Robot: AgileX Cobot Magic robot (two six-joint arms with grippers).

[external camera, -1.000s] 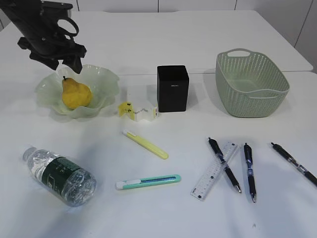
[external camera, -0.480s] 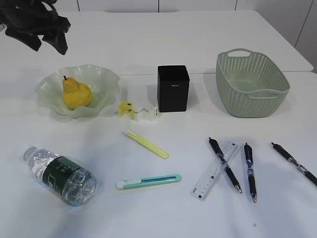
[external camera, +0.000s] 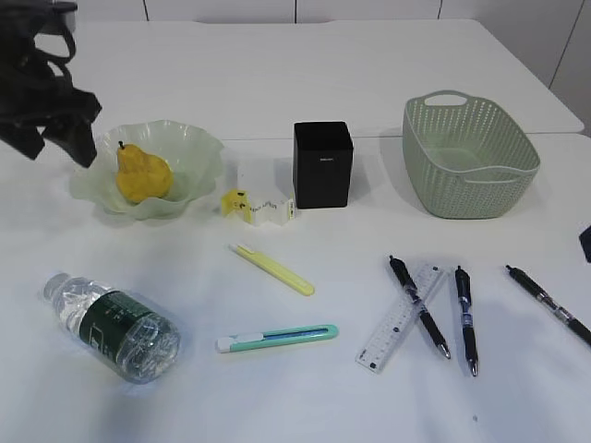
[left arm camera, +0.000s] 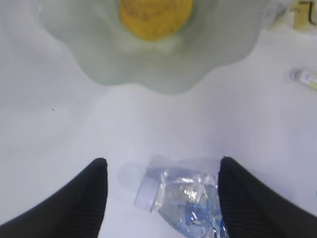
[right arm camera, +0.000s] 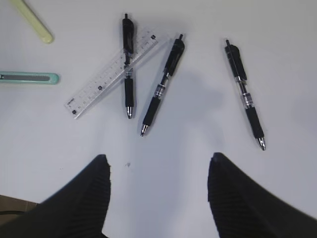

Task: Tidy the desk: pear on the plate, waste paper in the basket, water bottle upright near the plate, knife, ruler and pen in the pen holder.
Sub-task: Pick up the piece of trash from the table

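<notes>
The yellow pear [external camera: 141, 173] lies in the ruffled green plate [external camera: 199, 148]. My left gripper [external camera: 58, 148] hangs open just left of the plate; in its wrist view the lying water bottle [left arm camera: 188, 198] shows far below between its fingers. The bottle [external camera: 113, 327] rests on its side at the front left. Waste paper [external camera: 257, 208] sits left of the black pen holder [external camera: 322, 164]. A yellow knife [external camera: 272, 269], a teal knife [external camera: 277, 338], the clear ruler [external camera: 399, 317] and three pens [external camera: 464, 318] lie flat. My right gripper [right arm camera: 158, 158] is open above the bare desk, near the pens [right arm camera: 162, 85].
The green basket [external camera: 466, 155] stands at the back right, with nothing seen in it. One pen [right arm camera: 128, 64] lies across the ruler [right arm camera: 111, 72]. Only a dark corner of the right gripper [external camera: 585, 242] shows at the exterior view's right edge.
The left arm has lifted away from over the pear, swung left and toward the front, and is still high above the desk. A corner of the right gripper has appeared at the right edge.
</notes>
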